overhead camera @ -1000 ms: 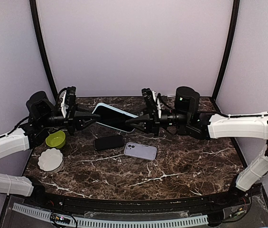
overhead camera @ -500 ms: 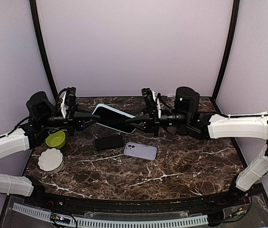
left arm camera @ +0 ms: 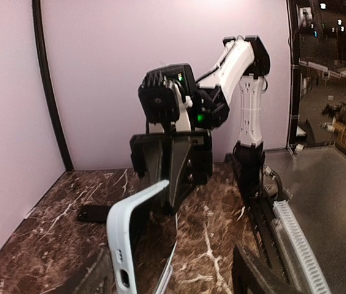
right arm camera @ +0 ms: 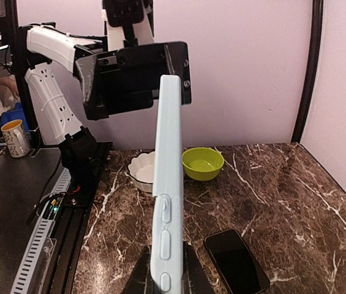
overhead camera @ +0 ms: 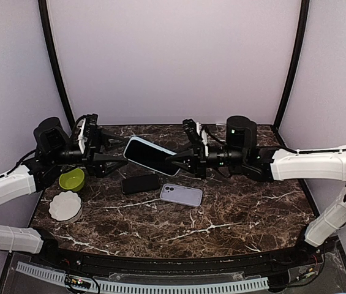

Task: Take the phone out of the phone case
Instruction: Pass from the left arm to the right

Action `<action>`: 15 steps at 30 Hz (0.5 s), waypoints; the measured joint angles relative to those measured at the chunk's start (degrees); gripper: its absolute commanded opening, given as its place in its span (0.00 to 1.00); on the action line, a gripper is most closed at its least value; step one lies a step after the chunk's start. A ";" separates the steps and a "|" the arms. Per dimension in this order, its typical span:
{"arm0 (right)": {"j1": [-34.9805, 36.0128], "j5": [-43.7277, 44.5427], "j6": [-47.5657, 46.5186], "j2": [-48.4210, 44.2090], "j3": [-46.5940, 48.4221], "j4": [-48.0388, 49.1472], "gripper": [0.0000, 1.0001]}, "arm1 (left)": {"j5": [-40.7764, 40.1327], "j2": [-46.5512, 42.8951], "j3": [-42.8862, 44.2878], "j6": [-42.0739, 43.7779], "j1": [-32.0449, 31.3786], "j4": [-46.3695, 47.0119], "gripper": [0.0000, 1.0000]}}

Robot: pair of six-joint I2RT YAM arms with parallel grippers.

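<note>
right gripper (overhead camera: 174, 161) pinched tight on one end of the light-blue cased phone (overhead camera: 149, 155), held tilted in the air above the marble table (overhead camera: 240, 208) | left gripper (overhead camera: 119, 152) spread wide around its other end, not clamping | black phone (overhead camera: 140, 184) lay flat beneath

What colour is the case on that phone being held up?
The phone case is pale blue, clearest in the right wrist view.
</note>
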 measured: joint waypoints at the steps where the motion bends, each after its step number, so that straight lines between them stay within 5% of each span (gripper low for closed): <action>1: -0.13 0.57 -0.15 -0.39 -0.57 -0.70 0.00 | 0.28 -0.35 0.09 0.92 0.00 -0.98 0.76; 4: -0.42 2.71 -1.53 -2.32 -2.05 -4.50 0.09 | 1.42 -1.77 0.09 4.35 0.00 -4.52 0.77; 6: -0.48 4.13 -3.06 -3.37 -2.03 -7.45 0.00 | 2.25 -2.34 0.17 6.19 0.00 -6.49 0.76; 15: -0.42 8.76 -11.91 -4.37 1.03 -19.43 0.00 | 5.14 -1.55 0.83 9.27 0.00 -11.19 0.70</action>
